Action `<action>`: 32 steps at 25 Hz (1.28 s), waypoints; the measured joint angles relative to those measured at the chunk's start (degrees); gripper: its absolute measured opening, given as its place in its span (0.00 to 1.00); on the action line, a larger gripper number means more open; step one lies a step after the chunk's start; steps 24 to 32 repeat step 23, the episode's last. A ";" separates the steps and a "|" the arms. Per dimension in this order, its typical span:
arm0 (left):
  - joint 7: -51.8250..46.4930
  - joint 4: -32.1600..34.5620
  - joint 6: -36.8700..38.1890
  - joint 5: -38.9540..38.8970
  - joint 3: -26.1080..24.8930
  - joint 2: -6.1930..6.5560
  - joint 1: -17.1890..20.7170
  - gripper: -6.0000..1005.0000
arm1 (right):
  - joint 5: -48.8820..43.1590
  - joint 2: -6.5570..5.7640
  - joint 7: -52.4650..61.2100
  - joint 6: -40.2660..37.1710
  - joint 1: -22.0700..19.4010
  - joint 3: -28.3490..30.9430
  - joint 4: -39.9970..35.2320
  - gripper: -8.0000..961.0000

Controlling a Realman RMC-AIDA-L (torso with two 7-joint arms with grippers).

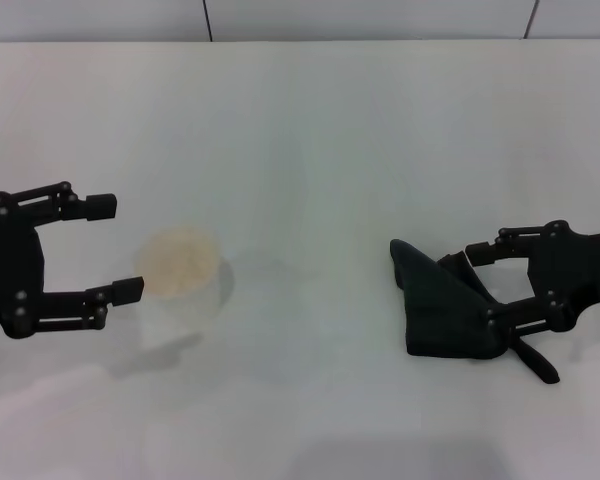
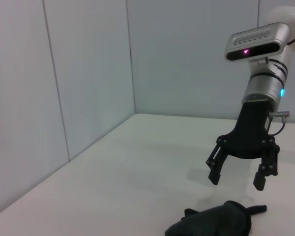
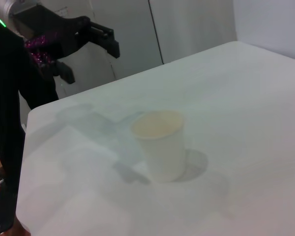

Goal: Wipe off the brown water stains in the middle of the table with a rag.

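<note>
- Over on the robot's right, the rag [image 1: 448,312] lies crumpled on the table [image 1: 310,130], a dark charcoal heap with a pointed corner toward the middle and a thin strip trailing off toward the near edge.
- Right beside it, the right gripper [image 1: 490,282] has its fingers spread apart, one on each side of the cloth's outer end; from the head view they look to straddle the rag rather than pinch it.
- From the left wrist view the same right gripper [image 2: 240,176] hangs above the rag [image 2: 214,222], jaws wide, with clear air between its fingertips and the cloth, so it holds nothing.
- On the robot's left, the left gripper [image 1: 117,247] is also spread wide and empty, its fingers pointing toward the middle of the table.
- Just beside its nearer finger stands a white paper cup [image 1: 181,283], upright, with a pale beige inside; I cannot tell whether the finger touches it.
- From the right wrist view the cup [image 3: 160,145] stands alone on the white table [image 3: 246,88], and the left gripper [image 3: 91,51] hangs higher up, above the table's left side.
- As for the brown water stains, I cannot make out any blot on the table between cup and rag; only faint grey shading shows there.
</note>
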 joint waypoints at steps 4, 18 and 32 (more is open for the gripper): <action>0.03 0.05 0.09 0.00 0.05 -0.02 0.23 0.84 | -0.20 0.00 0.11 0.19 -0.02 0.05 -0.01 0.87; 0.14 0.06 0.09 0.01 0.00 -0.03 0.37 0.84 | -0.80 0.09 0.51 1.39 -0.01 -0.09 0.43 0.88; 0.13 0.04 0.09 0.05 0.08 -0.02 0.36 0.84 | -0.80 0.09 0.91 1.39 0.00 0.07 0.52 0.88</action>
